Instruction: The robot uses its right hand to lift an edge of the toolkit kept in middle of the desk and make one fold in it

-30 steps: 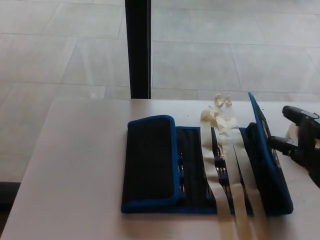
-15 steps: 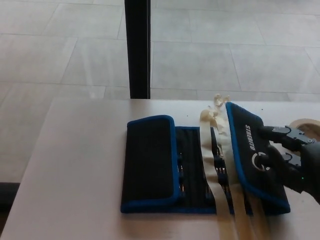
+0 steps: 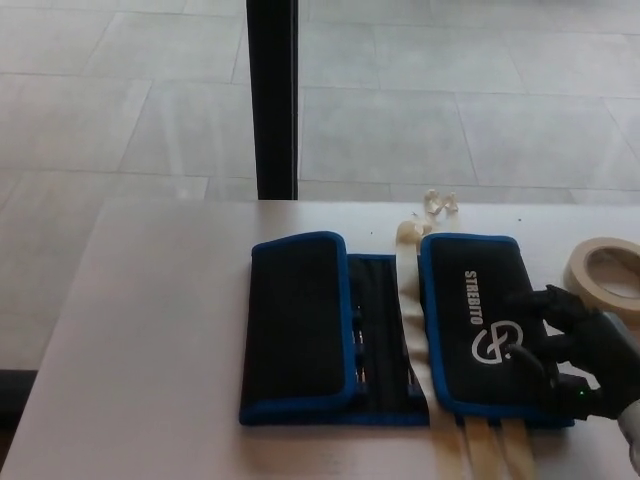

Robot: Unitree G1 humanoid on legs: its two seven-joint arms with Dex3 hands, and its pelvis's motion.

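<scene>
The toolkit (image 3: 300,330) is a black fabric roll with blue edging, lying in the middle of the white desk (image 3: 150,330). Its left flap is folded over. Its right flap (image 3: 470,320), printed with white lettering and a logo, now lies flat, folded inward over the cream straps (image 3: 408,250). My right hand (image 3: 575,350) rests on the right part of that flap, fingers spread on top, gripping nothing. Strap ends stick out below the flap at the front edge. My left hand does not show.
A roll of beige tape (image 3: 605,272) lies on the desk just right of the toolkit, behind my right hand. A black post (image 3: 272,95) stands behind the desk's far edge. Beyond it is tiled floor.
The right flap stood upright a second ago. My right hand has pushed it leftward and down, and it now lies flat over the straps and tools.
</scene>
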